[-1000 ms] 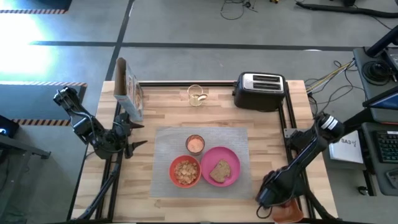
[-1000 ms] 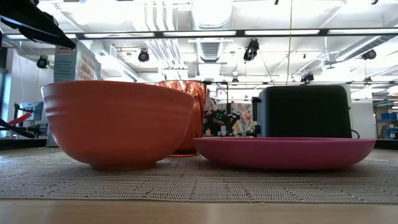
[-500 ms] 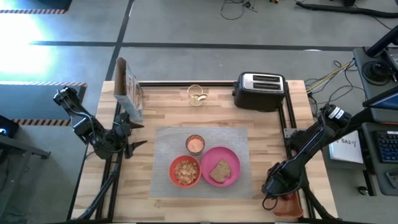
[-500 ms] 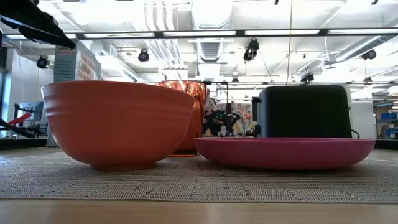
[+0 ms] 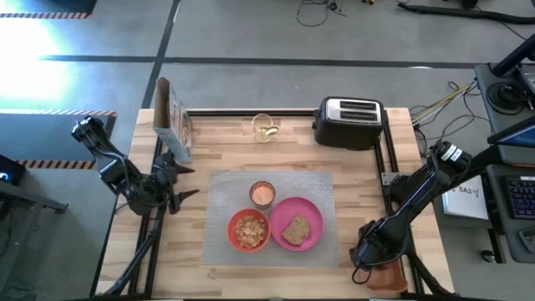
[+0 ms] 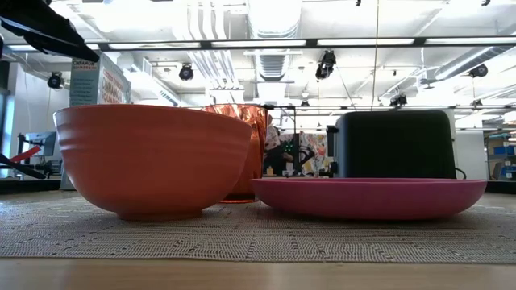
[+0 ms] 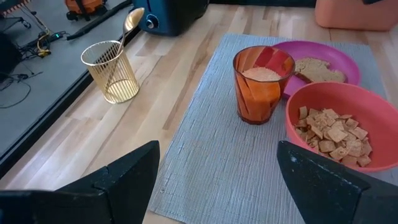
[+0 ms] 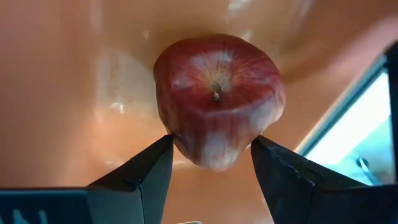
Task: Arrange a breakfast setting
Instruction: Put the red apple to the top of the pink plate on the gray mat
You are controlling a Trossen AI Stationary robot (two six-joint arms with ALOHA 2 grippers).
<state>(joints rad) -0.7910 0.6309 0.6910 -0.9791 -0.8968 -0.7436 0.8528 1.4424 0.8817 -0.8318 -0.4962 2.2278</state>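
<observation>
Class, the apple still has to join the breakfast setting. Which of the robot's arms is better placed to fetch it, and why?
The right. Its open gripper already straddles the apple in the orange tray; the left gripper waits open at the table's left edge.

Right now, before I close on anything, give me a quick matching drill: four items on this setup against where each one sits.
Items:
1. toast slice
2. red apple
3. gold spoon
4. cereal pieces

Places:
A. in the red-orange bowl
B. between the right tool's fingers, in the orange tray
C. on the pink plate
D. standing in the wire cup

Pairs: 1-C, 2-B, 3-D, 4-A
</observation>
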